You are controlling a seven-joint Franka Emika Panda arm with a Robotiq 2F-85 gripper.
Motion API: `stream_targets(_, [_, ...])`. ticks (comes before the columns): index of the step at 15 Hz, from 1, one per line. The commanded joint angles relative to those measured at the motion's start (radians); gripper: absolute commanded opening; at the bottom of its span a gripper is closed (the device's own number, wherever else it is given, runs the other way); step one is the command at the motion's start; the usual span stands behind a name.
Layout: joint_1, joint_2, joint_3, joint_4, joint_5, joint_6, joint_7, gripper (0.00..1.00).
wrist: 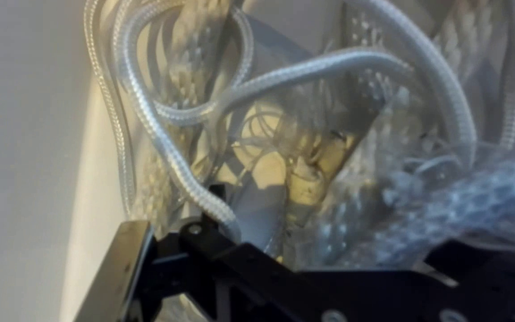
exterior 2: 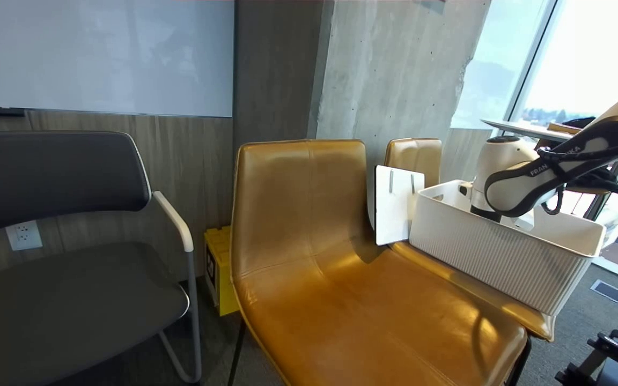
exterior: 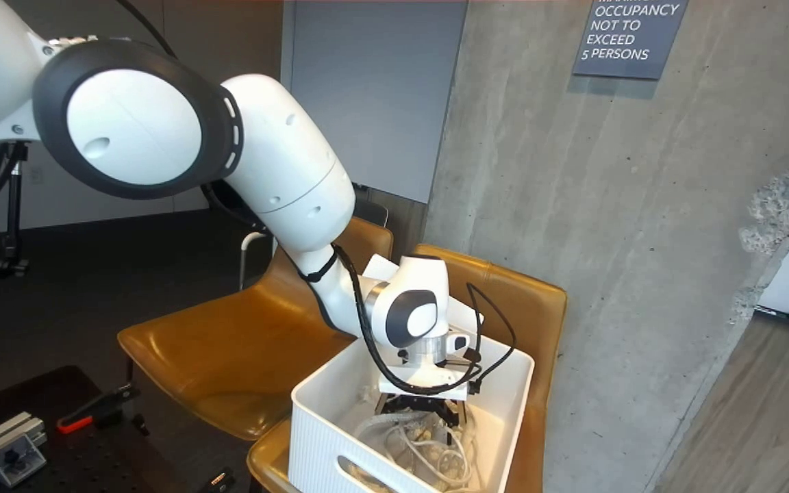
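One white, ribbed plastic bin (exterior: 321, 441), low centre in an exterior view, surrounds the black, two-fingered metal gripper (exterior: 423, 411), its fingers wide apart; a pale, round, braided cord (wrist: 168, 156), left of centre in the wrist view, passes one finger, contact unclear. Nothing looks gripped; the reach in seems done, any lift not yet.

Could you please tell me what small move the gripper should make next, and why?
I would probably ease the gripper slightly lower among the cords: it stands open inside the white ribbed bin, and the wrist view shows a braided cord running right up to it, with none visibly clamped. Whether that cord touches it is hard to tell.
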Motion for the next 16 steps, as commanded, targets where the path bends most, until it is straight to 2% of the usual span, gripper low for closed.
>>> stream_targets(1, [0.02, 0.059, -0.03, 0.035, -0.035, 0.005, 0.014, 0.75])
stream_targets(3, [0.024, 0.059, -0.033, 0.021, -0.04, 0.011, 0.023, 0.68])
stream_targets(11, [0.019, -0.024, -0.024, -0.075, -0.023, 0.012, 0.057, 0.06])
stream_targets(12, [0.023, -0.037, -0.027, -0.086, -0.022, 0.004, 0.068, 0.01])
stream_targets(16, [0.045, -0.124, -0.034, -0.154, -0.03, -0.001, 0.108, 0.0])
